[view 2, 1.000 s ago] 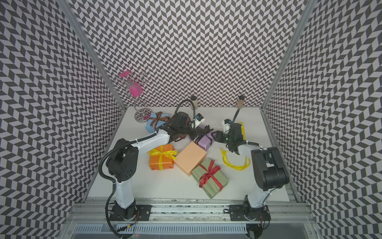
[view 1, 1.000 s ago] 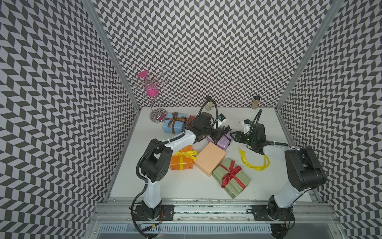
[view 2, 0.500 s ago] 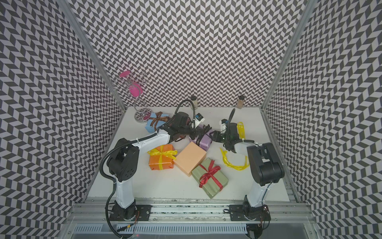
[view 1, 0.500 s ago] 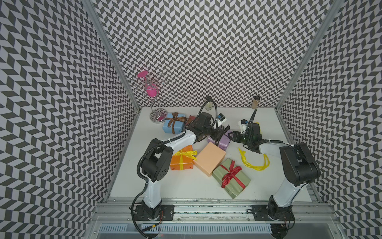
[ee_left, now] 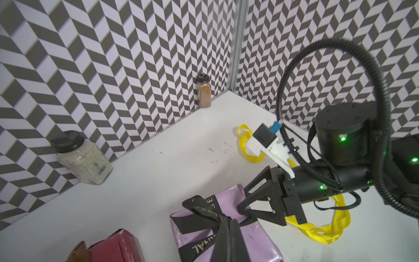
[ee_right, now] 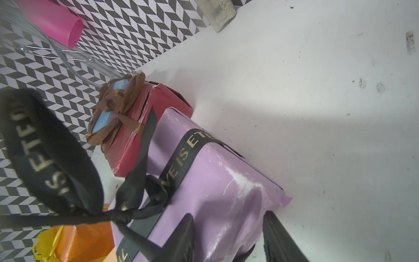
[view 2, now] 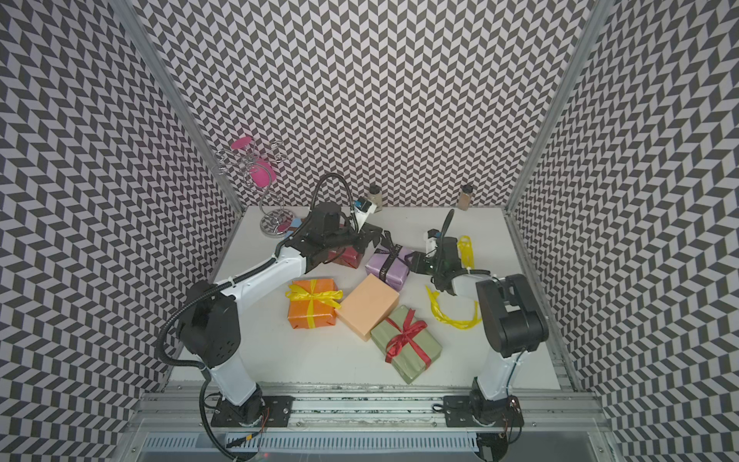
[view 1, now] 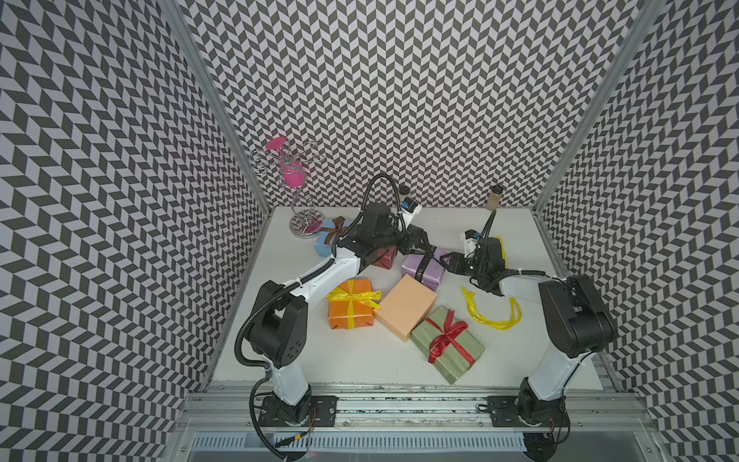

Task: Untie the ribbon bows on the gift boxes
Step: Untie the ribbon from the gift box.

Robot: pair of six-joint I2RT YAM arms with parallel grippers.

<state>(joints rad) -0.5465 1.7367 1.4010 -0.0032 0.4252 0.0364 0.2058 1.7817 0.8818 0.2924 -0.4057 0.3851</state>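
Pinching black ribbon, left pincer, lilac box

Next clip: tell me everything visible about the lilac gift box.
The lilac gift box is a small rectangular box in glossy, creased lilac paper, lying flat on the white table beside the dark red box. A black ribbon with pale lettering crosses it, its bow still knotted. The left hand, shut, pinches a ribbon strand; the right hand straddles the box's end.
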